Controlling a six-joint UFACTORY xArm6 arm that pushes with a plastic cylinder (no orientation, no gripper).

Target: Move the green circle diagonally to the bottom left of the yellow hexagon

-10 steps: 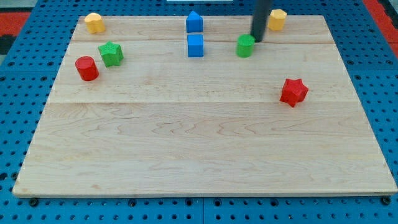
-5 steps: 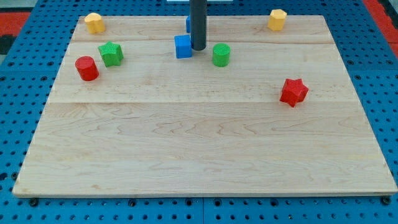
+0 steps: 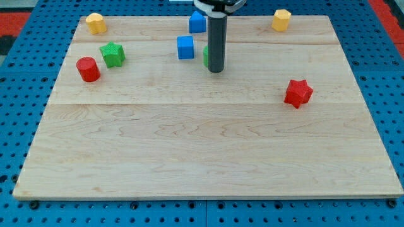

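The green circle [image 3: 206, 56] lies near the top middle of the board, mostly hidden behind my rod; only a sliver shows at the rod's left side. My tip [image 3: 216, 70] rests on the board just below the green circle, touching or nearly touching it. The yellow hexagon [image 3: 281, 19] sits at the board's top right, well to the right of and above the green circle.
A blue cube [image 3: 185, 47] lies just left of the rod, with a blue house-shaped block [image 3: 197, 22] above it. A green star [image 3: 112, 54], a red cylinder [image 3: 88, 69] and a yellow block [image 3: 95, 23] are at the left. A red star [image 3: 298, 93] is at the right.
The green circle has been pushed left, away from the yellow hexagon. The blue cube was nudged left. My tip swept left, then came back right and down onto the green circle's lower side.
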